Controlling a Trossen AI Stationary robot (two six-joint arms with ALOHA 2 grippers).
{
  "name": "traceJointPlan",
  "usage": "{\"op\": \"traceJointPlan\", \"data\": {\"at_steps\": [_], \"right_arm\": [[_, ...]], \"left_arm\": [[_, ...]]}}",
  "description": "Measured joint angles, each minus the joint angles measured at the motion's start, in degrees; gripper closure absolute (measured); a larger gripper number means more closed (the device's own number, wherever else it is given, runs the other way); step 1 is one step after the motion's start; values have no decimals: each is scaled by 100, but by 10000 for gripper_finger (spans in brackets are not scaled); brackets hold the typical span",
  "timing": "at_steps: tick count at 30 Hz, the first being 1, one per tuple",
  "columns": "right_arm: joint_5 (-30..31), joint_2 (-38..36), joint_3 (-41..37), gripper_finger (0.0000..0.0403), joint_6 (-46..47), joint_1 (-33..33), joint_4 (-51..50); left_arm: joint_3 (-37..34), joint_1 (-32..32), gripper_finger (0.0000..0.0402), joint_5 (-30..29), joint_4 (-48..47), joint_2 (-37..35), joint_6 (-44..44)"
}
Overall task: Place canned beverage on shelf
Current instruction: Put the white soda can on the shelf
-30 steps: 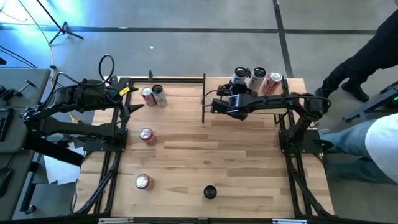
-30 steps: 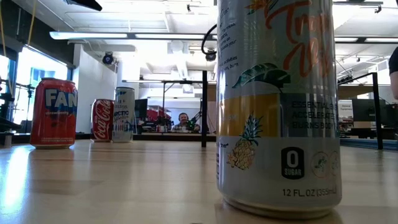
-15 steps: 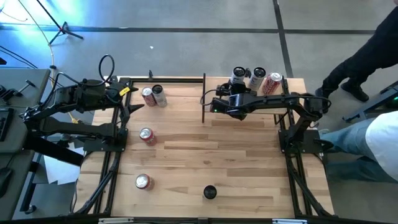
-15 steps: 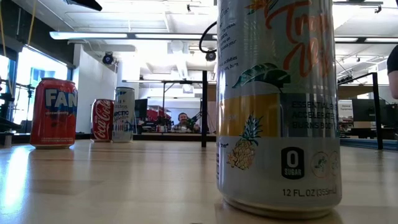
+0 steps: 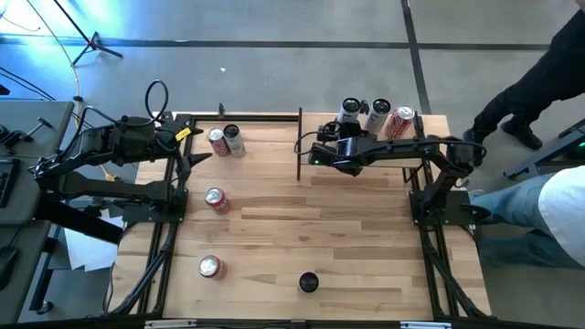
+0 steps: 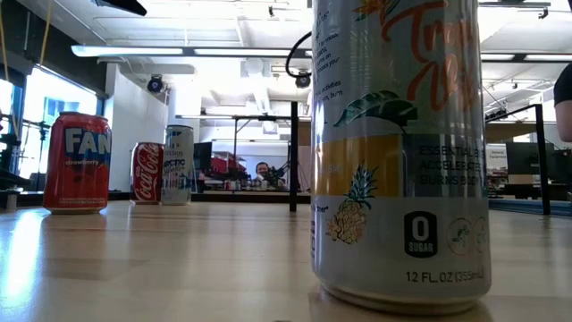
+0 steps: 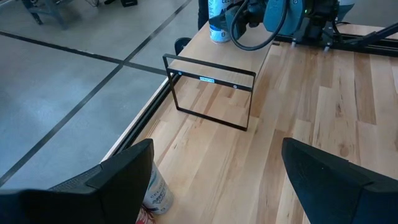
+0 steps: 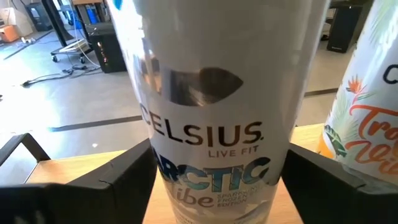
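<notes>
A white Celsius can (image 8: 211, 124) stands upright on the shelf (image 5: 320, 123) at the table's far right, and my right gripper (image 5: 348, 126) is open around it. Two more cans (image 5: 377, 111) (image 5: 399, 122) stand beside it on the shelf; the nearer one (image 8: 367, 106) shows in the right wrist view. My left gripper (image 7: 214, 162) hangs open at the table's left side (image 5: 192, 151) and holds nothing. From there it looks along the shelf's near end (image 7: 242, 56). My right gripper has the Celsius can's side wall (image 8: 155, 162) between its two fingers (image 8: 118, 180), one on each side. The fingers reach nearly level from the table's near side. The can stands upright; its foot is below the picture's edge.
Two cans (image 5: 226, 140) stand at the far left of the table, and red cans stand at the left (image 5: 217, 199) and near left (image 5: 211, 266). A tall can (image 5: 309, 282) (image 6: 398, 152) stands at the near edge. People stand beyond the table's right side (image 5: 548, 210).
</notes>
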Motion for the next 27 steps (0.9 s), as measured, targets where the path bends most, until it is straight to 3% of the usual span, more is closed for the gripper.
{"op": "traceJointPlan", "data": {"at_steps": [11, 27], "right_arm": [[-325, -2, 0, 16, -7, 4, 2], [-797, -7, 0, 12, 209, 330, -122]], "left_arm": [[0, 0, 67, 1, 0, 0, 0], [1, 1, 67, 1, -1, 1, 0]]}}
